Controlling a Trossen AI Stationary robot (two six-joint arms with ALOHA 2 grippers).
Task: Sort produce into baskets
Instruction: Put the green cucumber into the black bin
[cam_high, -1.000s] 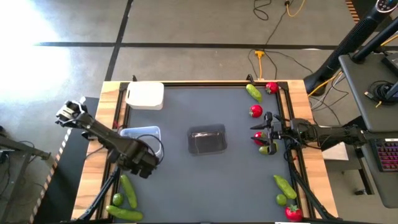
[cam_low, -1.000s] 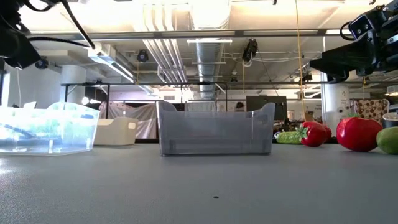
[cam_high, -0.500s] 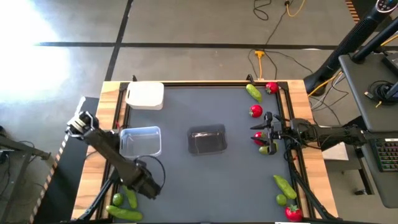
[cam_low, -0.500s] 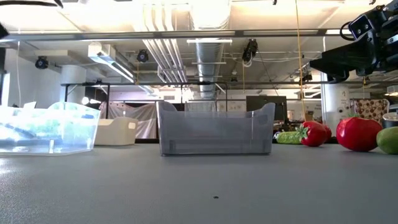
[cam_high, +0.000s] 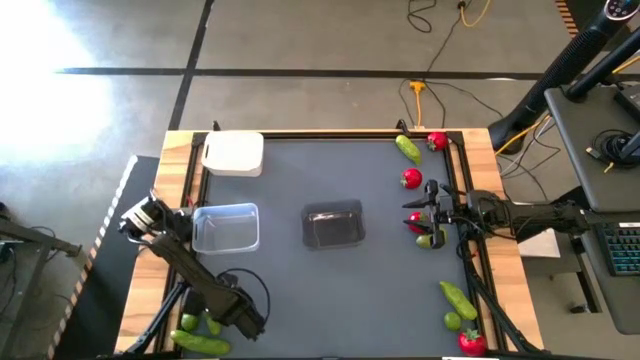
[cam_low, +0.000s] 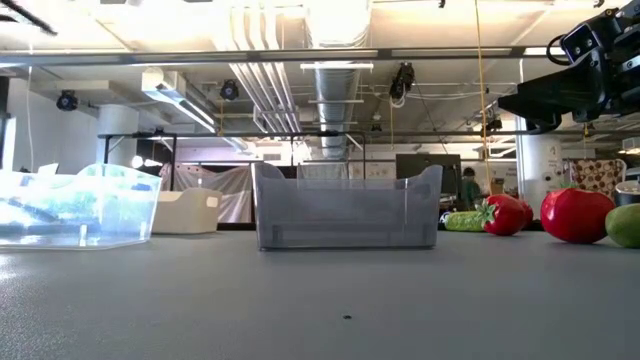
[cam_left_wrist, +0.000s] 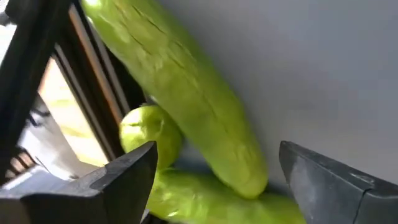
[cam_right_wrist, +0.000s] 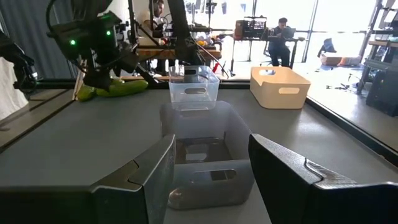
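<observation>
At the table's near left corner lie two green cucumbers and a lime. My left gripper hovers over them, open. In its wrist view a cucumber runs between the two fingers, with the lime beside it. The white basket, clear basket and dark grey basket stand on the mat. My right gripper waits open at the right edge, above a red fruit and a lime.
More produce lies along the right edge: a cucumber and red fruits at the far end, a cucumber, lime and red fruit near. A raised black frame borders the mat.
My left gripper has swung from beside the clear basket toward the table's near edge and now stands over the cucumbers at the near left corner. The produce and baskets have kept their places.
</observation>
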